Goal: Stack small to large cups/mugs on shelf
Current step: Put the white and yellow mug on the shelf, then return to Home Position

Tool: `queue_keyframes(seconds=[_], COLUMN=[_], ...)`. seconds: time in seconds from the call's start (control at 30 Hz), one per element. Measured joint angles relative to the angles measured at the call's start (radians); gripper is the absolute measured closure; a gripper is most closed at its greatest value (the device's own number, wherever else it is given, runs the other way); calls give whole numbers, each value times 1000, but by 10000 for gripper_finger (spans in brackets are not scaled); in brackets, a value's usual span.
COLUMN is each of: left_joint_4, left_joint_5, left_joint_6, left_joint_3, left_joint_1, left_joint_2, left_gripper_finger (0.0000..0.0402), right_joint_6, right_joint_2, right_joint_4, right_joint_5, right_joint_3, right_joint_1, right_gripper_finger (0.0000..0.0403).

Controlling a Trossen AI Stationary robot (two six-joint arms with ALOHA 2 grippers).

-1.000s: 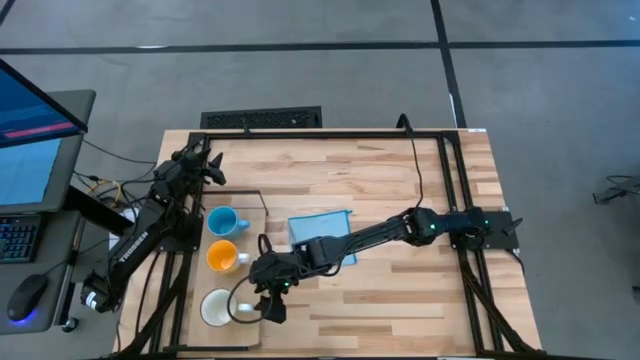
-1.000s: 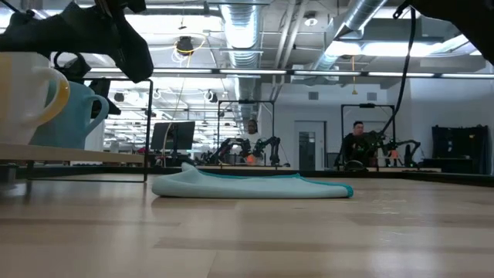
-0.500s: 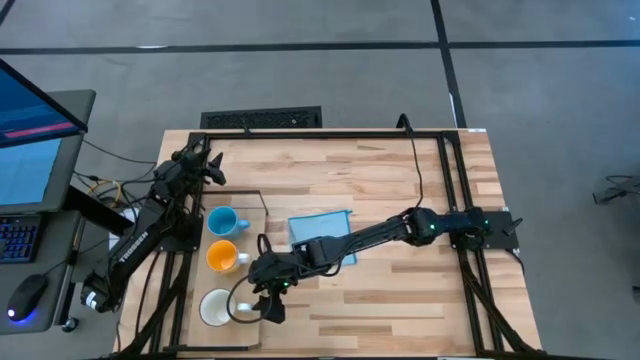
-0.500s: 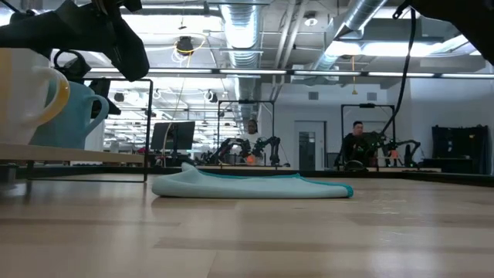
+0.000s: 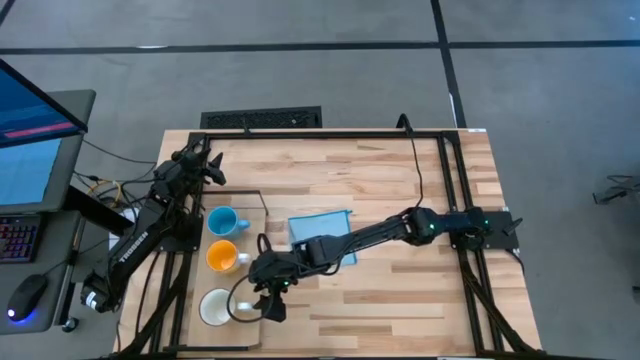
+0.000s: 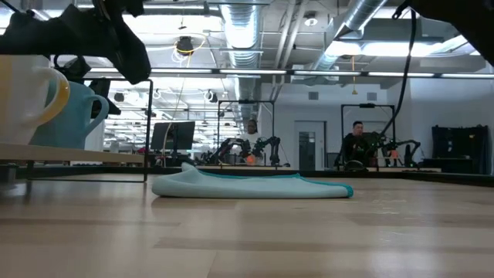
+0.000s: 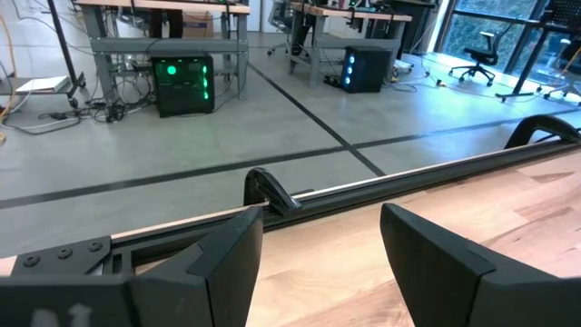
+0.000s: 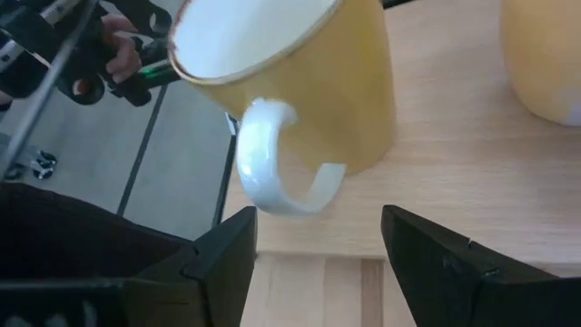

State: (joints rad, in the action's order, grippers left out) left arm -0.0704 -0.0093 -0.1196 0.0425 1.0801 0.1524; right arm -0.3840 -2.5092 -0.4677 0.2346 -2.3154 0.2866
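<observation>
Three mugs stand in a row on the shelf at the table's left: a light blue mug farthest back, an orange mug in the middle, and a white mug nearest the front edge. In the right wrist view the white mug looks yellowish and its white handle points at my right gripper. That gripper is open just beside the handle, touching nothing. My left gripper waits open at the table's far left corner.
A blue cloth lies flat in the middle of the table, right of the shelf. A thin black wire frame stands at the shelf's far end. Black rails run along the table's edges. People sit in the room behind.
</observation>
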Motion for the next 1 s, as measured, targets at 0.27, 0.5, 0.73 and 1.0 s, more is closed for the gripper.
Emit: queue_keyframes(seconds=[0.27,0.5,0.73,1.0], left_joint_4=[0,0,0,62], left_joint_5=[1,2,2,8], left_joint_6=[0,-11,-24,-24], left_joint_3=[0,0,0,-5], left_joint_1=[0,0,0,0], left_joint_2=[0,0,0,-2], left_gripper_finger=[184,184,184,184], right_joint_6=[-38,71,224,310], right_joint_2=[0,28,184,372], right_joint_4=[-197,-375,-345,-154], right_joint_5=[1,-100,-211,-175], right_joint_3=[0,0,0,-1], right_joint_1=[-33,-124,-267,-365], right_gripper_finger=[143,143,143,143])
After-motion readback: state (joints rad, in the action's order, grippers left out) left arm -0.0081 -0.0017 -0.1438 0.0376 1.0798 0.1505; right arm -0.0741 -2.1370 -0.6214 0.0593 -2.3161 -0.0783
